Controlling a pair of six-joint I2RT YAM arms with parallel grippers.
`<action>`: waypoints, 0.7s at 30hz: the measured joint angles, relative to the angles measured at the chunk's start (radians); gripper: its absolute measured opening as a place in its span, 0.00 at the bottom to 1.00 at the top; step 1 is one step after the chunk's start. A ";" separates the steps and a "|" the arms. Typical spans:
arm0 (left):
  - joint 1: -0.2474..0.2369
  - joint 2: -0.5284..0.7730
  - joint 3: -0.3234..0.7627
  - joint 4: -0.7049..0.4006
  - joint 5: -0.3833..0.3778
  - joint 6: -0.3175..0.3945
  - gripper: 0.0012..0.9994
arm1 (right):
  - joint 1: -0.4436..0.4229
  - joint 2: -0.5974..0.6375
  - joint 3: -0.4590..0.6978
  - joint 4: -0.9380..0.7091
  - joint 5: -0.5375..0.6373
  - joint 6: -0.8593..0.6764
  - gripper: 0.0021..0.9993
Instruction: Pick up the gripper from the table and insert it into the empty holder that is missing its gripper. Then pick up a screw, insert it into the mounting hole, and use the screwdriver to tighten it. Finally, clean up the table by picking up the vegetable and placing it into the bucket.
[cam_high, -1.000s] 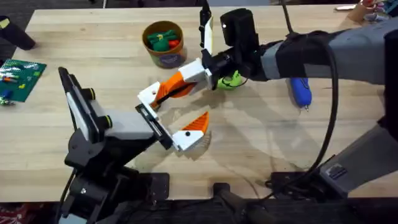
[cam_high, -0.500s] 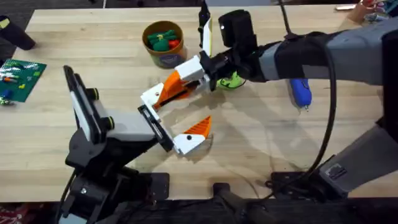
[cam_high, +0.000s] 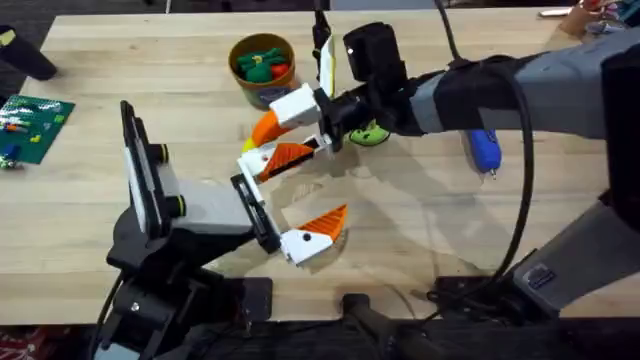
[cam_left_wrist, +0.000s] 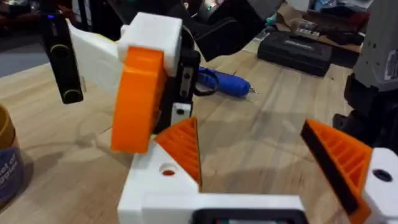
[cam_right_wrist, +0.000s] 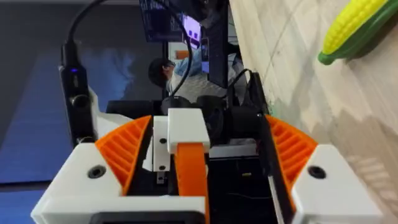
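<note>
The gripper (cam_high: 272, 158), an orange ribbed wedge on a white base, sits at the far end of the holder's black bracket (cam_high: 258, 212). A round hole shows in its base (cam_left_wrist: 168, 169). The matching finger (cam_high: 318, 228) sits at the bracket's near end, so my left gripper (cam_high: 320, 182) is open. My right gripper (cam_right_wrist: 206, 121) is open, one finger on each side of the gripper (cam_right_wrist: 189, 162) with gaps between. The blue screwdriver (cam_high: 482, 148) lies on the table to the right. The vegetable, a corn cob (cam_high: 370, 130), lies beyond my right gripper's fingertips. The bucket (cam_high: 265, 95) stands behind. The screw is out of view.
The bucket holds red and green toy vegetables. A green board (cam_high: 30, 125) and a black object (cam_high: 25, 55) lie at the far left. A black case (cam_left_wrist: 295, 50) sits beyond the screwdriver. Bare wood lies between the holder and the screwdriver.
The left arm and holder shifted right. My right gripper moved left along the gripper, and its upper finger now stands farther from it.
</note>
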 joint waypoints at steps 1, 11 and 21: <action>0.000 0.000 0.000 0.000 0.001 0.000 0.99 | -0.007 0.000 0.000 0.000 0.000 0.000 0.99; 0.000 0.000 0.000 0.000 0.005 0.000 0.99 | -0.112 0.000 0.000 -0.002 -0.050 -0.005 0.99; 0.000 0.000 0.000 0.000 0.005 0.000 0.99 | -0.166 0.000 -0.001 -0.276 -0.122 -0.154 0.99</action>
